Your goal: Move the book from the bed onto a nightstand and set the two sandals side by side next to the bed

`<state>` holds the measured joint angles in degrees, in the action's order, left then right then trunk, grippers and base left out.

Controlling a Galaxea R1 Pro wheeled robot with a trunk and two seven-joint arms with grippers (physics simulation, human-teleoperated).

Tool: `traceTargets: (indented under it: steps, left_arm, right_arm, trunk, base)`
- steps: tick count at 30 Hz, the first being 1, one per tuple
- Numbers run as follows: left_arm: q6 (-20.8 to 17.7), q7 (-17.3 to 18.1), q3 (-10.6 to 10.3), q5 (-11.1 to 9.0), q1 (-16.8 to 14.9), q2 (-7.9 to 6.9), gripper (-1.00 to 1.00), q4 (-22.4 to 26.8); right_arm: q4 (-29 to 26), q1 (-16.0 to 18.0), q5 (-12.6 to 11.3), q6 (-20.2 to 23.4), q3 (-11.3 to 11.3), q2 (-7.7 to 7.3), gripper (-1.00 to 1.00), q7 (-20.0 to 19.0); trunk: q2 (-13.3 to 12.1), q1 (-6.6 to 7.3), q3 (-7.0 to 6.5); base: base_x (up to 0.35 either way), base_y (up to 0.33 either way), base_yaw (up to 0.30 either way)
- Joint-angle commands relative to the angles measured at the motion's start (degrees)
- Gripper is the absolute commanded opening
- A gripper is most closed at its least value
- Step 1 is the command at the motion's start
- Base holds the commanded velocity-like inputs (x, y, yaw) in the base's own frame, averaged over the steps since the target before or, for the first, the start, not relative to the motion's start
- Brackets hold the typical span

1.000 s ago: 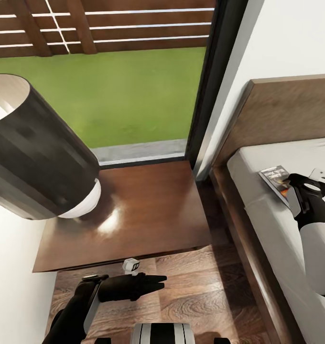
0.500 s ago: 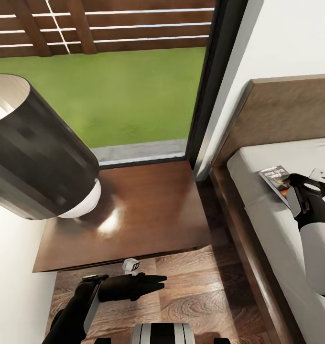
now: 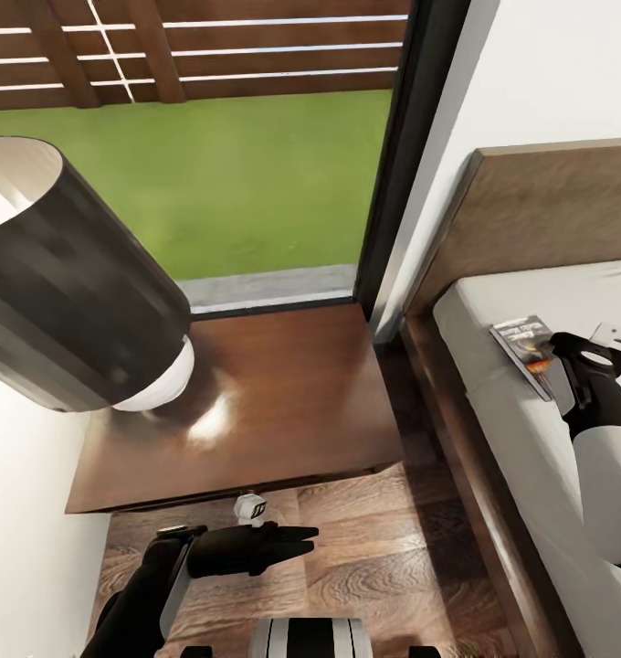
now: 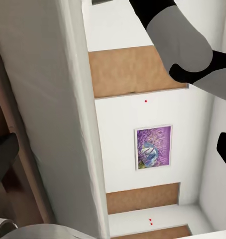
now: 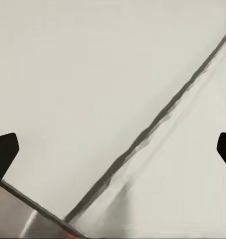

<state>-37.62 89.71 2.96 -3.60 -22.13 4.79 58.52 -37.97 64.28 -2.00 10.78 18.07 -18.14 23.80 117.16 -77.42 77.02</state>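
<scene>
head view: right claw touching book on bed.

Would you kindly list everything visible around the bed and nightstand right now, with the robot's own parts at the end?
Book: one, dark cover with orange band, on the mattress edge, partly under the right gripper.
Bed: one, white mattress, dark-brown frame, lighter headboard, at right.
Nightstand: one, glossy reddish-brown, between window and floor.
Lamp: one, dark shade, white base, on the nightstand's left side.
Window: one, dark-framed, onto grass and slatted fence.
Framed picture: one, purple, on a white wall.
Left gripper: black, over the plank floor.
Right gripper: black, at the book, fingertips apart.
</scene>
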Motion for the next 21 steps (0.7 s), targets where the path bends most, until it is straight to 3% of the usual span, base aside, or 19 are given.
traceTargets:
  steps: [1, 15, 21]
  left_arm:
    - [-0.61, 0.29, 0.11, 0.17, -0.02, 0.05, 1.0, 0.02]
    - [-0.61, 0.29, 0.11, 0.17, -0.02, 0.05, 1.0, 0.02]
    - [-0.61, 0.29, 0.11, 0.17, -0.02, 0.05, 1.0, 0.02]
  right_arm:
    - [1.84, -0.01, -0.73, 0.25, -0.05, 0.01, 1.0, 0.2]
    - [1.8, -0.01, -0.73, 0.25, -0.05, 0.03, 1.0, 0.2]
    - [1.81, 0.0, -0.74, 0.29, -0.05, 0.02, 1.0, 0.2]
  trunk:
    - [0.01, 0.02, 0.04]
    - [0.01, 0.02, 0.04]
    - [0.01, 0.02, 0.16]
  base:
    - [-0.092, 0.0, 0.0]
    - [-0.014, 0.0, 0.005]
    - [0.0, 0.0, 0.199]
